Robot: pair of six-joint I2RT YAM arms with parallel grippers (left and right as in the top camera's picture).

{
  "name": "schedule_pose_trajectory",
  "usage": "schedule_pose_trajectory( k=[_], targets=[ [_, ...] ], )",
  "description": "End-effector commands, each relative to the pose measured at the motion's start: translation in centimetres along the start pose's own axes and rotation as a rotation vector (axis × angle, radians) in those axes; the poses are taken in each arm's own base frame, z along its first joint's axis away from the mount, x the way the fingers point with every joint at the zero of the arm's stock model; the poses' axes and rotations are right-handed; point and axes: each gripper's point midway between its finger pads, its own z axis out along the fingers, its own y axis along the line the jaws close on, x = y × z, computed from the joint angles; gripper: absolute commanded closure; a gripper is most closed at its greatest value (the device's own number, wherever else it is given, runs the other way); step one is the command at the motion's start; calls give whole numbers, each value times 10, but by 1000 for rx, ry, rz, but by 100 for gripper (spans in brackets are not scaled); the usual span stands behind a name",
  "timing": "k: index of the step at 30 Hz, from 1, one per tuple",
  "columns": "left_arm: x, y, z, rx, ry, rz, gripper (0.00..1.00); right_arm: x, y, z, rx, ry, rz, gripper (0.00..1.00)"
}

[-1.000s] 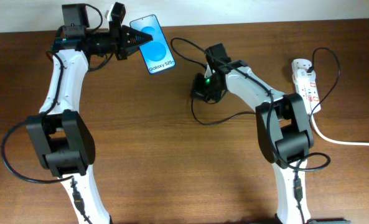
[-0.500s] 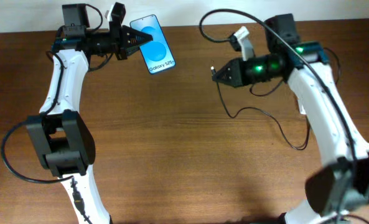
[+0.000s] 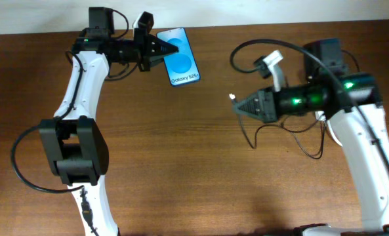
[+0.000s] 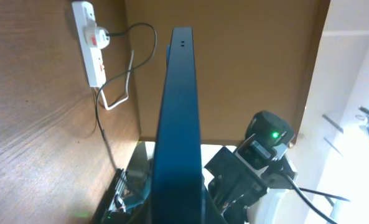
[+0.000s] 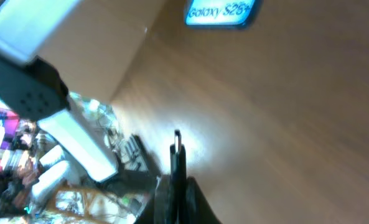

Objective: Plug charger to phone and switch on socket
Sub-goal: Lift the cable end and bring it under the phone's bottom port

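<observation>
Smartphone [image 3: 180, 56], slim, blue-screened, clenched in left gripper [image 3: 156, 50], 12 o'clock | thin black charger cable [image 5: 177, 144] tip seemingly pinched by right gripper [image 3: 239, 105], 3 o'clock

Blue-screened phone [image 3: 179, 56], black charger [image 5: 179, 160], white socket [image 4: 92, 59] with red switches [image 4: 101, 40]

I think this is a robot lab. White robot arms [image 3: 76, 85] sit at a wooden table [image 3: 194, 170], with clutter [image 5: 47, 180] lower left of my right wrist view.
</observation>
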Motion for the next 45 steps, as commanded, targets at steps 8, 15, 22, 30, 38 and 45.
schedule_pose_trajectory(
  k=[8,15,22,30,38,45],
  targets=[
    [10,-21,19,47,62,161,100,-14,-16,65,-232,-58,254,96],
    [6,-24,19,49,61,230,100,-4,-26,89,-307,21,291,96],
    [4,-24,15,46,53,182,100,-7,-29,94,-358,22,245,96],
    [5,-24,16,47,56,184,100,-17,-32,95,-334,-10,250,96],
    [5,-24,16,47,56,189,100,-22,-34,95,-322,-27,253,96],
    [12,-25,31,52,88,186,100,-24,-37,96,-304,-36,278,96]
  ],
)
